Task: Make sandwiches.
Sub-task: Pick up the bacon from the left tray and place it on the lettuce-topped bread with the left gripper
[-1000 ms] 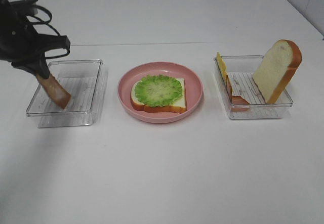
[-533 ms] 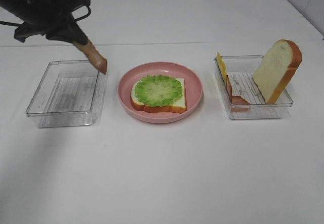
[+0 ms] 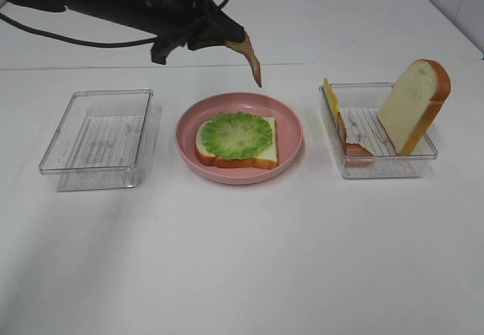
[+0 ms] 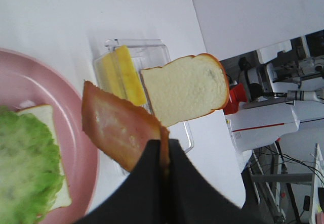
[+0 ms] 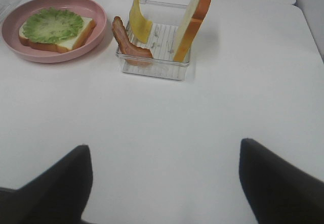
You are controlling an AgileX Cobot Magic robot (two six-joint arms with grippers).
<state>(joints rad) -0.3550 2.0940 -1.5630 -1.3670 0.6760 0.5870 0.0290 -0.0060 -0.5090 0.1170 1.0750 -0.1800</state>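
**Bacon strip poised over the half-built sandwich**
The left gripper (image 3: 230, 41), clenched on the bacon strip's (image 3: 250, 61) upper end, hangs above the pink plate's (image 3: 293, 127) far rim. The bread slice (image 3: 266, 152) topped with lettuce (image 3: 236, 134) lies below it. Best to centre it, lower it flat, then release. The right gripper (image 5: 164, 181) gapes wide, empty.

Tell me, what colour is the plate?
The round plate is pink, clearest in the exterior high view.

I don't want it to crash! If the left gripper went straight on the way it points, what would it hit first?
Probably the right-hand clear box, at the cheese or bread slice standing in it. The left gripper, shut on the bacon, looks raised, so it might pass above.
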